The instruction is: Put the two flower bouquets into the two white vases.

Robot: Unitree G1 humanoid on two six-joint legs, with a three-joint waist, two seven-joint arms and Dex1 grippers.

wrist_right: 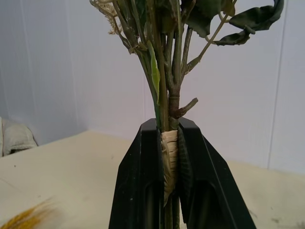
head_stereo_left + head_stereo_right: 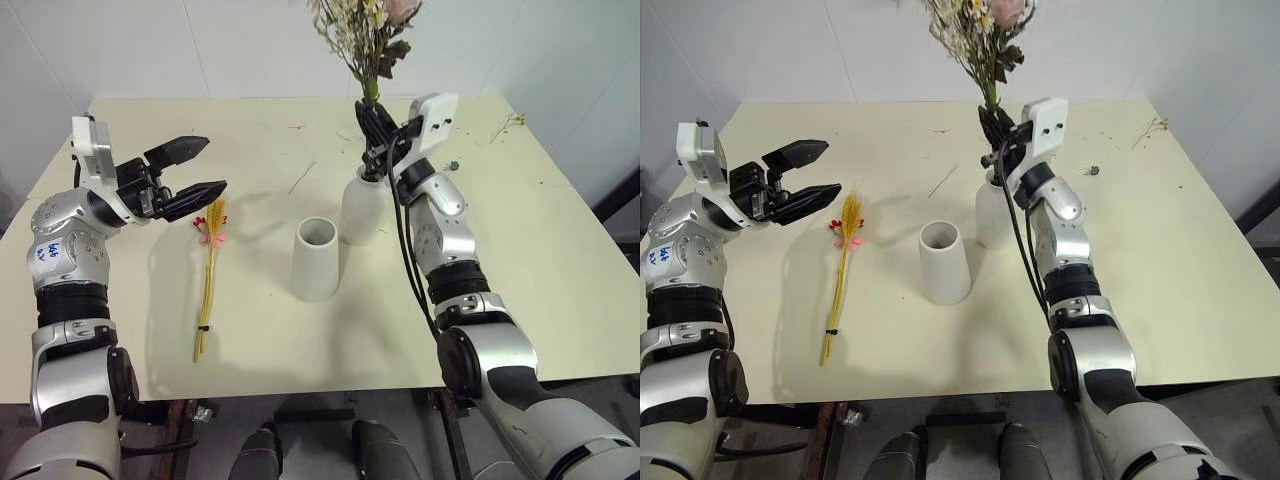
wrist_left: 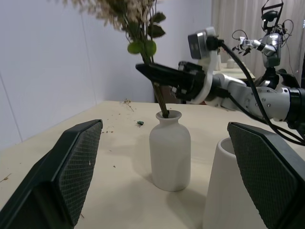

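My right gripper is shut on the taped stems of the fuller bouquet, which stands upright with its stem ends inside the mouth of the bottle-shaped white vase. The wide-mouthed white vase stands just in front and to the left of it, with nothing in it. The slim wheat-like bouquet with pink and red berries lies flat on the table, left of the vases. My left gripper hovers open above that bouquet's berry end, nothing between its fingers.
The cream table carries loose dried twigs at its far right corner and small crumbs near the middle back. A white wall runs behind the table. In the left wrist view, another robot stands in the background.
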